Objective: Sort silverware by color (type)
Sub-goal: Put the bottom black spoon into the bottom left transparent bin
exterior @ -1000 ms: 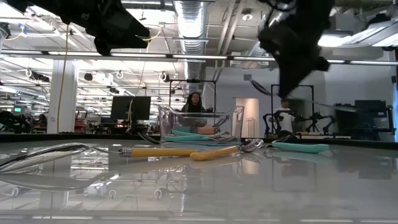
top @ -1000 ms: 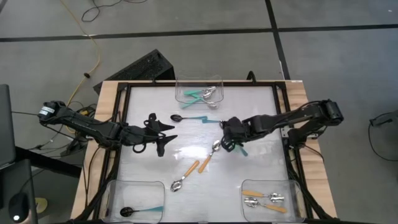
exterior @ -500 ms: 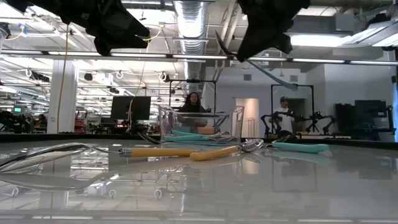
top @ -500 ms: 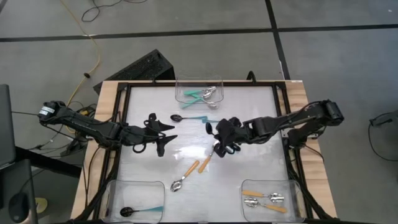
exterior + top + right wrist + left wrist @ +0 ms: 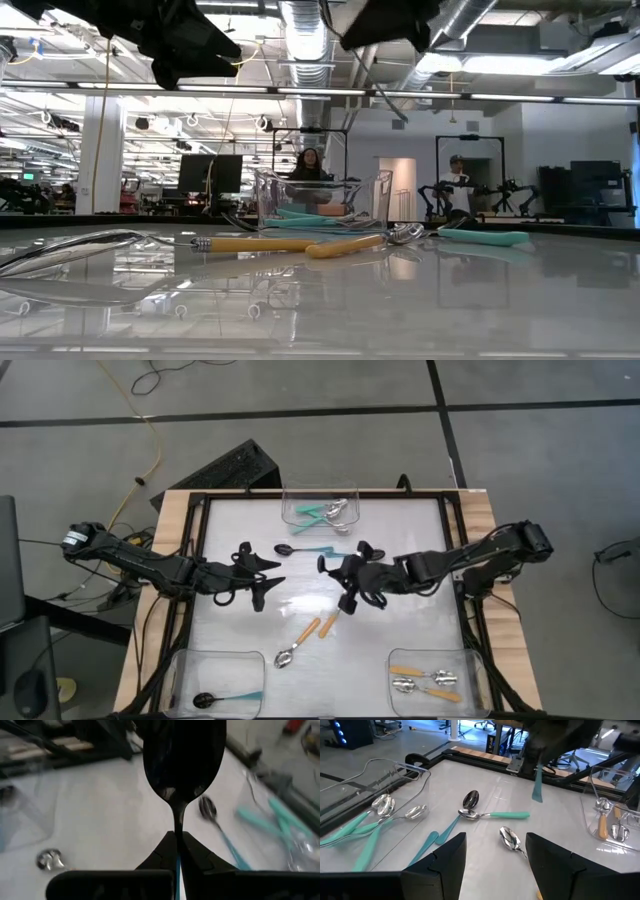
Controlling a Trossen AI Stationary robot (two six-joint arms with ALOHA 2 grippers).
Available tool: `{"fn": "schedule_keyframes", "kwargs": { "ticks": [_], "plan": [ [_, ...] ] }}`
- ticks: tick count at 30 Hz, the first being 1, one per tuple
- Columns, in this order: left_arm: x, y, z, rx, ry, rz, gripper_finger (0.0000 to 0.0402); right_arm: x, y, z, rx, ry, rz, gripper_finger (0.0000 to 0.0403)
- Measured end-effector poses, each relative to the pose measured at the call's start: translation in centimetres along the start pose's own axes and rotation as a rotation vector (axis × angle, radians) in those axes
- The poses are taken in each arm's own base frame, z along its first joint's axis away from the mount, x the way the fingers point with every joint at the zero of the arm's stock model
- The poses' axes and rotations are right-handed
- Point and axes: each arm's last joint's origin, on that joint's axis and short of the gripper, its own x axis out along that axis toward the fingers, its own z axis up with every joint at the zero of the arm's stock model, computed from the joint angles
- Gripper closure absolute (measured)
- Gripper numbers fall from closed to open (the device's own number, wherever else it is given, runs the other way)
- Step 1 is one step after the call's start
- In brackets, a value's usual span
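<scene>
My right gripper (image 5: 342,570) hangs over the table's middle, shut on a spoon with a black bowl (image 5: 183,755) and a teal handle (image 5: 538,785). To its left, my left gripper (image 5: 266,580) hovers open and holds nothing. Below them on the table lie a black-bowled teal spoon (image 5: 470,799), a silver-bowled teal spoon (image 5: 490,814) and two orange-handled spoons (image 5: 300,640) (image 5: 337,610). Each lies flat on the white tabletop. My right gripper pinches the spoon at its thin neck (image 5: 176,827), where the black bowl meets the teal handle, between its two fingers. The bowl sticks out past the fingertips and the handle hangs down below them. The fingers lie across the spoon, slanting down toward the table's left. The spoon is clear of the table.
A clear bin (image 5: 320,510) at the far edge holds silver-bowled teal spoons. The near-left bin (image 5: 215,680) holds a black-bowled teal spoon, and the near-right bin (image 5: 435,678) holds orange-handled spoons. A black frame (image 5: 195,550) borders the tabletop. People stand in the room beyond.
My right gripper has risen and gone toward the table's left, carrying the spoon. It has rolled and tipped from pointing steeply down to nearer level, so the spoon's handle has swung from the gripper's right side to beneath it. My left gripper has kept still.
</scene>
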Motion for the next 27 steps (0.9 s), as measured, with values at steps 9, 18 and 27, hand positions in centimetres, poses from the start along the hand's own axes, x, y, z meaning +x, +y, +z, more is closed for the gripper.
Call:
{"fn": "schedule_keyframes", "kwargs": {
  "ticks": [9,18,27],
  "plan": [
    [0.0,0.0,0.0,-0.001,0.000,0.000,0.0212,0.1,-0.1,2.0,-0.094,-0.181,0.016,0.0376],
    [0.0,0.0,0.0,-0.001,0.000,0.000,0.0212,-0.1,-0.1,3.2,-0.142,-0.293,0.020,0.0376],
    [0.0,0.0,0.0,0.000,-0.001,0.003,0.0212,-0.4,0.1,4.1,-0.174,-0.386,0.075,0.0376]
  ]
}}
